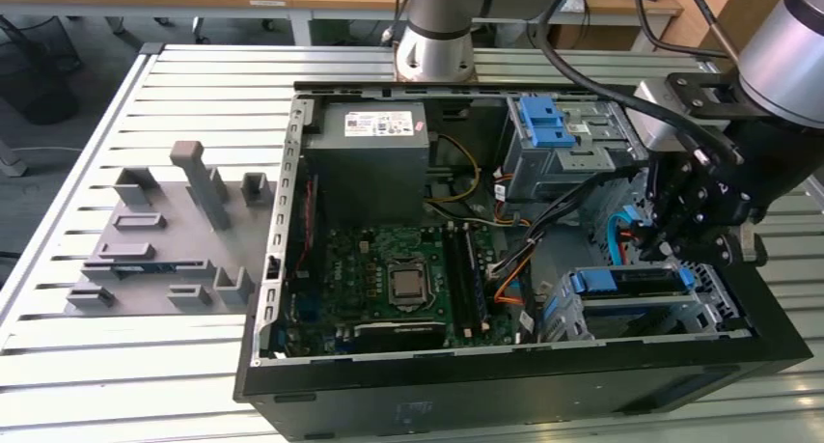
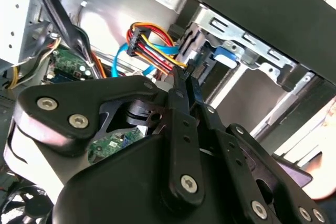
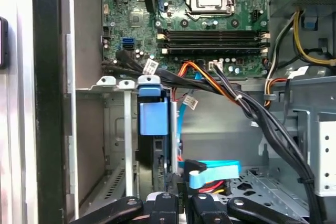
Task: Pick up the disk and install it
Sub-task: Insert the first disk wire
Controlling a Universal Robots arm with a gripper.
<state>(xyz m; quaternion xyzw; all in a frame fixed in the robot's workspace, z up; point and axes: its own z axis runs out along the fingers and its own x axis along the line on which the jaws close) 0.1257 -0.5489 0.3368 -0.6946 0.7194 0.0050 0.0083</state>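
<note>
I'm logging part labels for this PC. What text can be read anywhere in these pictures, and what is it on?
No text here can be read.
White sticker on the power supply: print too small to read.
White tags on the cables: blurred, unreadable.
Motherboard markings: too small to read.

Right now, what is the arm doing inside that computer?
Gripper low inside the case, beside the drive cage. Disk seated in the cage. Cables bunched close by.

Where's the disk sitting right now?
The disk sits in the metal drive cage at the near corner of the computer case, on the exterior view's right, just below the gripper and right of the motherboard.
</note>
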